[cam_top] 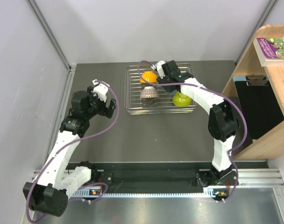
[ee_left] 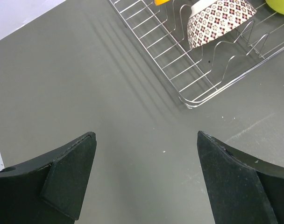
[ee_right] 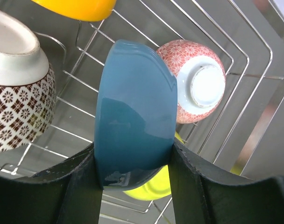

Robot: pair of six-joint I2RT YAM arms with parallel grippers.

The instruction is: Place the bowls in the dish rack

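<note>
The silver wire dish rack (cam_top: 127, 93) stands at the back middle of the table. In it sit an orange bowl (cam_top: 148, 77), a mosaic bowl (cam_top: 150, 94) and a lime green bowl (cam_top: 181, 99). My right gripper (cam_top: 164, 80) hangs over the rack, shut on a blue bowl (ee_right: 135, 112) held on edge between its fingers (ee_right: 81, 186). Past it in the right wrist view are a pinkish bowl (ee_right: 198, 86) lying on its side, the lime bowl (ee_right: 153, 189), the mosaic bowl (ee_right: 18, 107) and the orange bowl (ee_right: 79, 8). My left gripper (cam_top: 102, 100) is open and empty over bare table, left of the rack (ee_left: 188, 100).
A wooden shelf unit (cam_top: 268, 135) stands at the right edge with a book (cam_top: 275, 46) on top and a black panel (cam_top: 261, 109) in front. Grey walls close the left and back. Purple cables loop along both arms.
</note>
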